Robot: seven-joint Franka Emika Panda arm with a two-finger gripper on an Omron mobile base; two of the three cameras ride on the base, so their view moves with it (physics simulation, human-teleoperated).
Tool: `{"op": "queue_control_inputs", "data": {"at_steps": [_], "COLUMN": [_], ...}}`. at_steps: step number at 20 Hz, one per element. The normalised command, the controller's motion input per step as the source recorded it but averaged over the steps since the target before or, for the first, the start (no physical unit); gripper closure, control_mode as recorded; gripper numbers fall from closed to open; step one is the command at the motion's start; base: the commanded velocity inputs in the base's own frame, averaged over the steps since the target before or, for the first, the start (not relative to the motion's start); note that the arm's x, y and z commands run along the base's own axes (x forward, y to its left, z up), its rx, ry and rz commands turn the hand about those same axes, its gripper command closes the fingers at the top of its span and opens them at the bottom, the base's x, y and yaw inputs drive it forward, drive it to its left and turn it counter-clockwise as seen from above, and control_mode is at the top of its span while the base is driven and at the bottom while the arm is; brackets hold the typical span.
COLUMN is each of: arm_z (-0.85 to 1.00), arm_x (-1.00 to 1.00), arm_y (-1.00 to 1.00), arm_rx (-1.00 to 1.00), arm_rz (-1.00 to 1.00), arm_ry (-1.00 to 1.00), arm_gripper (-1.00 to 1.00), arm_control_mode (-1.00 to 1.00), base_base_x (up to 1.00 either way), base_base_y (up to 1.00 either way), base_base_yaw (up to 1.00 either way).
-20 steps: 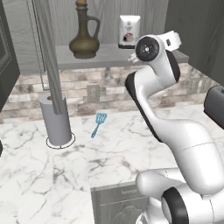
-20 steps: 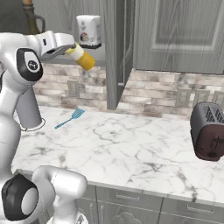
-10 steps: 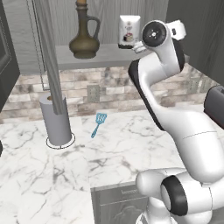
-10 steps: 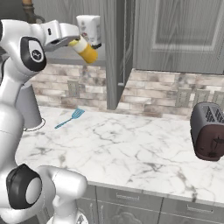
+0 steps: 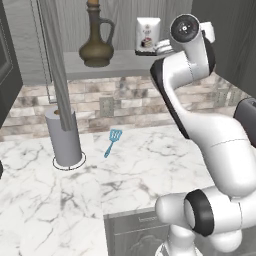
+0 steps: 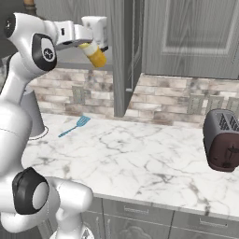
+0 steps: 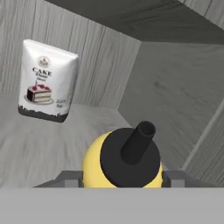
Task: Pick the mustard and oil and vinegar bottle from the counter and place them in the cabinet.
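Note:
The mustard (image 6: 97,56), a yellow squeeze bottle with a dark nozzle cap, hangs tilted at the cabinet's open front, level with its shelf. My gripper (image 6: 89,46) is shut on the bottle's body. In the hand view the mustard (image 7: 127,164) sits between my fingers (image 7: 65,178), nozzle pointing back toward the camera, above the grey shelf floor (image 7: 39,144). The oil and vinegar bottle (image 5: 97,42), a dark brown jug with a handle, stands upright on the left of the cabinet shelf (image 5: 120,62). The marble counter (image 5: 140,170) lies below.
A white cake-mix bag (image 7: 46,81) stands on the shelf just left of the mustard. The open cabinet door (image 6: 123,56) hangs edge-on to the right. On the counter are a blue spatula (image 5: 113,141), a grey cylinder (image 5: 65,137) and a dark toaster (image 6: 223,140).
My arm has lifted and carried the mustard a little up and forward, closer to the cabinet shelf and the white bag. The grip has not changed.

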Motion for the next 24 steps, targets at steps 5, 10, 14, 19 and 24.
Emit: {"op": "queue_control_inputs", "data": {"at_steps": [5,10,14,19,24], "arm_z": [0.00,0.00,0.00,0.00,-0.07], "arm_x": [0.23,0.24,0.25,0.27,0.27], "arm_y": [-0.09,-0.07,-0.09,-0.08,-0.06], "arm_rx": [0.07,0.05,0.05,0.05,0.05], "arm_rz": [0.00,0.00,0.00,0.00,0.00], "arm_ry": [0.00,0.00,-0.01,0.00,0.00], "arm_gripper": [1.00,1.00,1.00,1.00,1.00], "arm_control_mode": [-1.00,-1.00,-1.00,-1.00,-1.00], "base_base_x": [0.00,0.00,0.00,0.00,0.00], "base_base_y": [0.00,0.00,0.00,0.00,0.00], "base_base_yaw": [0.00,0.00,0.00,0.00,0.00]}}
